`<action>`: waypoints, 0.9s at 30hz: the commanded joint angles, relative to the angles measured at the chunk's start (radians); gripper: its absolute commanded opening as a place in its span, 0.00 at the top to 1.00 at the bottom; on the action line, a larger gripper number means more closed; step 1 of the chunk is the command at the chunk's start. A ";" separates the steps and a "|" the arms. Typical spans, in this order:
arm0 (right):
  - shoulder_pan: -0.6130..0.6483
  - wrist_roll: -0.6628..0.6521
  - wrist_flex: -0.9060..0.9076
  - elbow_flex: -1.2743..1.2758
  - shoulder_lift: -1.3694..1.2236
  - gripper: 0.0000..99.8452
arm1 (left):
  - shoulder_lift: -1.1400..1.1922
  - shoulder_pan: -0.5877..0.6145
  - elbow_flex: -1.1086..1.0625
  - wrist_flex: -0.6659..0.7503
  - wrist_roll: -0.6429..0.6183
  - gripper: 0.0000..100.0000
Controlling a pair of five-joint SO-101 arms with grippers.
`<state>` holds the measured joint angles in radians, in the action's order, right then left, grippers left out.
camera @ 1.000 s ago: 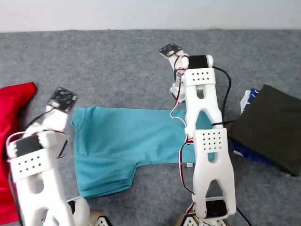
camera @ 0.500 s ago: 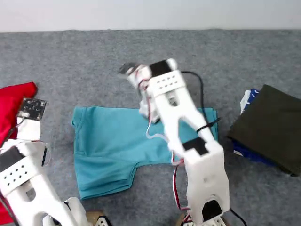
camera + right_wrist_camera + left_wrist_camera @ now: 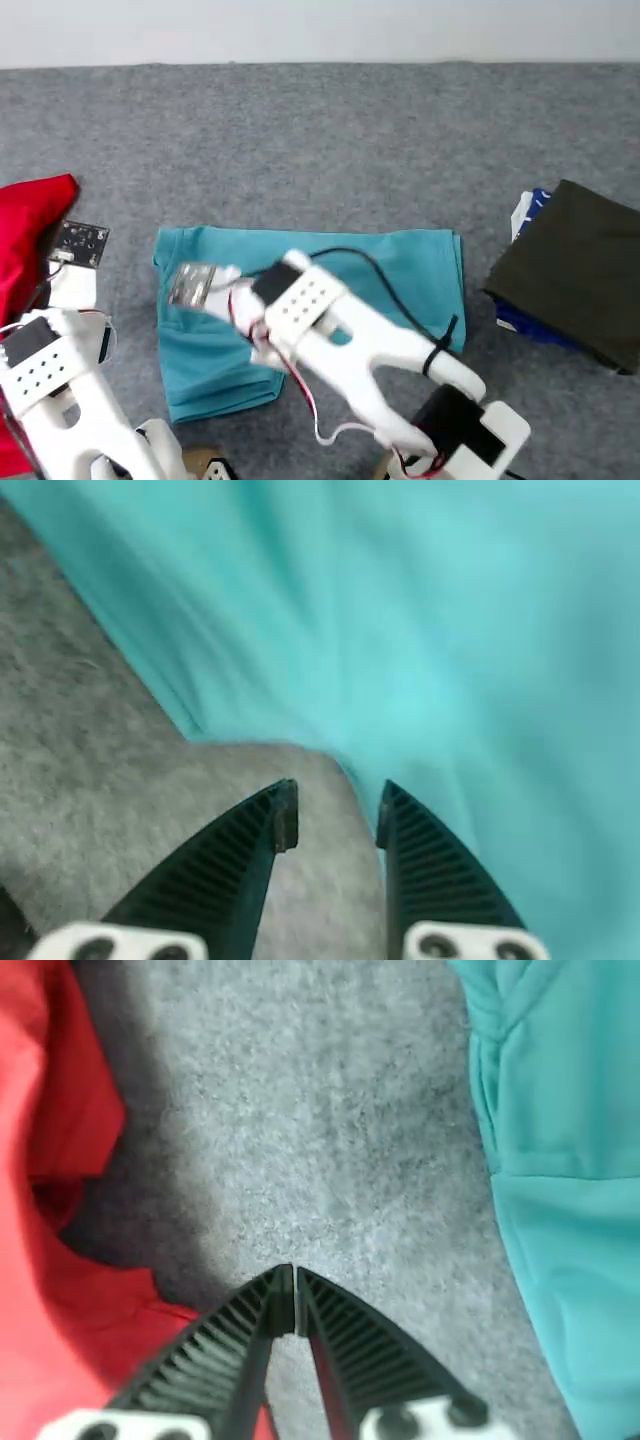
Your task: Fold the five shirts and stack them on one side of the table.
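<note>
Grey felt tabletop (image 3: 320, 130) carries the teal shirt (image 3: 420, 270) at centre, a red shirt (image 3: 30, 220) far left, and a dark folded stack (image 3: 570, 270) right. The teal shirt looks soft and limp, so we'd pinch a hem corner. Our right gripper (image 3: 335, 815), jaws slightly apart, hangs over its near edge. Our left gripper (image 3: 295, 1300), closed on nothing, sits between red and teal.

teal shirt (image 3: 400, 270), red shirt (image 3: 25, 215), grey table (image 3: 300, 140)

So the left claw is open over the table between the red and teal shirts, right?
Not open: the left claw is shut, tips together, as the left wrist view shows. It is over the table between the red shirt and the teal shirt.
</note>
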<state>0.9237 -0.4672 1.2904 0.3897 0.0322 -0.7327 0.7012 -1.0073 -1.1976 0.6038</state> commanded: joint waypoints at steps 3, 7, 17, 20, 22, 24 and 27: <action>0.107 -0.002 -0.102 0.054 0.036 0.80 | -0.023 0.087 -0.021 0.018 -0.005 0.99; 0.170 -0.043 -0.105 0.052 -0.007 0.79 | -0.023 0.146 -0.031 0.015 -0.005 0.99; 0.245 -0.058 -0.214 0.052 -0.077 0.79 | -0.023 0.192 -0.033 0.011 -0.005 0.99; 0.242 -0.058 -0.260 0.052 -0.114 0.79 | -0.023 0.192 -0.033 0.003 -0.005 0.99; 0.243 -0.058 -0.280 0.052 -0.136 0.79 | -0.023 0.192 -0.033 0.000 -0.005 0.99; 0.249 -0.058 -0.285 0.052 -0.157 0.79 | -0.023 0.196 -0.033 -0.003 -0.005 0.99; 0.257 -0.058 -0.289 0.051 -0.194 0.79 | -0.023 0.196 -0.033 -0.003 -0.005 0.99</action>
<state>1.1615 -0.5194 1.0157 0.4465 -0.1488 -0.7327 0.8945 -1.0487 -1.1976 0.6038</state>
